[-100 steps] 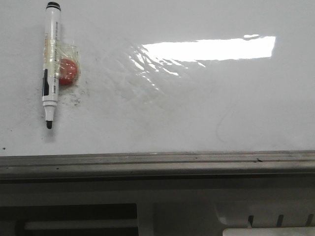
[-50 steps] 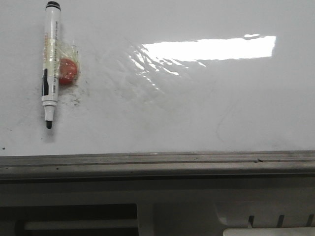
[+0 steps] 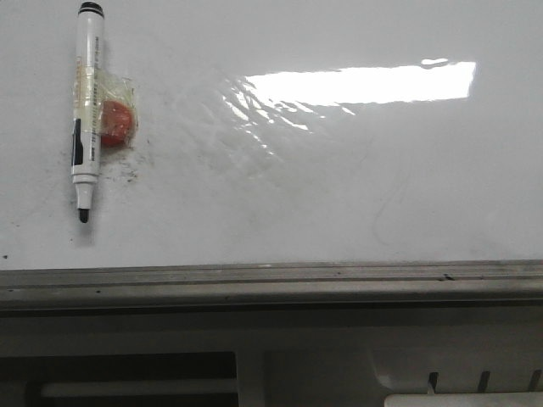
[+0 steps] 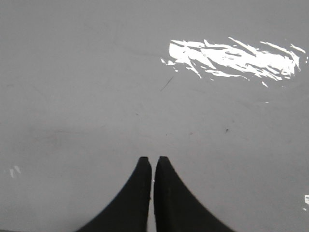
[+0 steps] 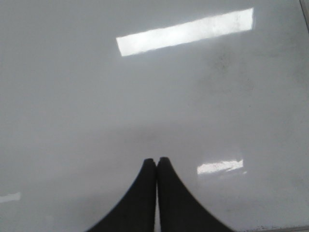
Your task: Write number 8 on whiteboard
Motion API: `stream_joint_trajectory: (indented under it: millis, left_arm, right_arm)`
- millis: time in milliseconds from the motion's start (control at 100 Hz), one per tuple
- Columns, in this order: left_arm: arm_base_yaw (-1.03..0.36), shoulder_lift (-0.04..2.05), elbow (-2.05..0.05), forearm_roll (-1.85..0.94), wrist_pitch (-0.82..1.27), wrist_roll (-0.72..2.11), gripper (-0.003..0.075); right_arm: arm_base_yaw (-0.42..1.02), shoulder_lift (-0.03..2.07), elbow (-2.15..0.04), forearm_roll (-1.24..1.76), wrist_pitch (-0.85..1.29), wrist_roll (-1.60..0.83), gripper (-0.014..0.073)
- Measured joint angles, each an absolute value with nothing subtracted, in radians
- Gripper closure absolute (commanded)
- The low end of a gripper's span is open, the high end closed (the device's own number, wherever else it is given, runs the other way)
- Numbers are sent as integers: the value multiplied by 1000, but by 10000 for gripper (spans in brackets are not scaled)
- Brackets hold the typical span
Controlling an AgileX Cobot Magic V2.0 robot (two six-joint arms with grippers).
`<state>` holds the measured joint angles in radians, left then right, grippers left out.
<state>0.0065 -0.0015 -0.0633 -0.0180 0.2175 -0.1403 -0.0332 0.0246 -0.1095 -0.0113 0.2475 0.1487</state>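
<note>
The whiteboard (image 3: 339,212) fills the front view, glossy white with glare and a grey edge rail along its near side. No drawn number 8 shows on it, only faint grey smudges. A white marker (image 3: 86,110) with a black tip lies on the board at the far left, taped to a red round piece (image 3: 117,123). Neither gripper shows in the front view. My left gripper (image 4: 150,161) is shut and empty over bare board (image 4: 96,96). My right gripper (image 5: 156,161) is shut and empty over bare board (image 5: 72,96).
The grey metal rail (image 3: 271,280) runs along the board's near edge, with the robot's base below it. A bright glare band (image 3: 356,85) lies across the board's middle right. A board edge (image 5: 304,19) shows in the right wrist view.
</note>
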Motion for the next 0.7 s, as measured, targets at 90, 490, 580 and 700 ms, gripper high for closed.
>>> stream_joint_trajectory:
  millis: [90, 490, 580, 700]
  left_arm:
    - [6, -2, -126, -8, 251, -140, 741]
    - [6, 0, -218, 22, 345, -79, 449]
    - [6, 0, -215, 19, 328, -75, 356]
    - [6, 0, -196, 0, 232, -70, 351]
  right_arm:
    - [-33, 75, -180, -8, 333, 149, 657]
    - [-33, 204, -289, 14, 499, 149, 657]
    - [-33, 204, -290, 14, 497, 149, 657]
    - [-33, 204, -290, 14, 495, 149, 657]
